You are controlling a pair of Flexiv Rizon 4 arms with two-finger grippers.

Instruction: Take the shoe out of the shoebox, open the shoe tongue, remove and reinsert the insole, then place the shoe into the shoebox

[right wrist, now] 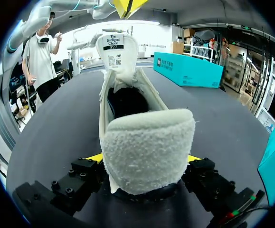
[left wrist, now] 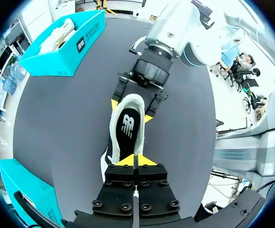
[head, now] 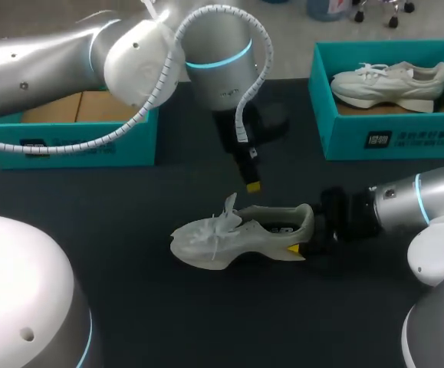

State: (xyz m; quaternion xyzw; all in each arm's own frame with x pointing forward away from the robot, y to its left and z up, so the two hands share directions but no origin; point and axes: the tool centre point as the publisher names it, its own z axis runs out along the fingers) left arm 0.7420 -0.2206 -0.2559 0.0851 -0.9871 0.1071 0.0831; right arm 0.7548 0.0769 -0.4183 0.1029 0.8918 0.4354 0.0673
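Heel [right wrist: 149, 149] first, the shoe [head: 237, 234] sits closest in the right wrist view, with the right gripper [right wrist: 144, 157] closed on it. One yellow-tipped finger presses each side of the heel, and the fingers stand well apart to span it. The shoe is outside both boxes. It stands on its sole on the dark table [head: 129, 291], its toe pointing away from the right arm, which comes in low and level behind the heel.

The tongue [right wrist: 117, 57] stands upright at the front of the shoe's opening, its label facing the heel. Behind the tongue the opening is clear, and the left wrist view looks straight down onto the dark insole [left wrist: 128, 130] lying inside the shoe.

The left gripper [left wrist: 135, 161] hangs over the shoe, pointing down just above the tongue. Its fingers are drawn together so that the yellow tips meet. They do not pinch the tongue's top edge; from the head view the tips look slightly apart from it.

A teal box [head: 390, 142] stands well apart from the shoe, beyond its heel end and farther back, and holds a second pale shoe [head: 390, 83]. Another teal box [head: 76, 146] stands beyond the toe end, also farther back, partly hidden under the left arm.
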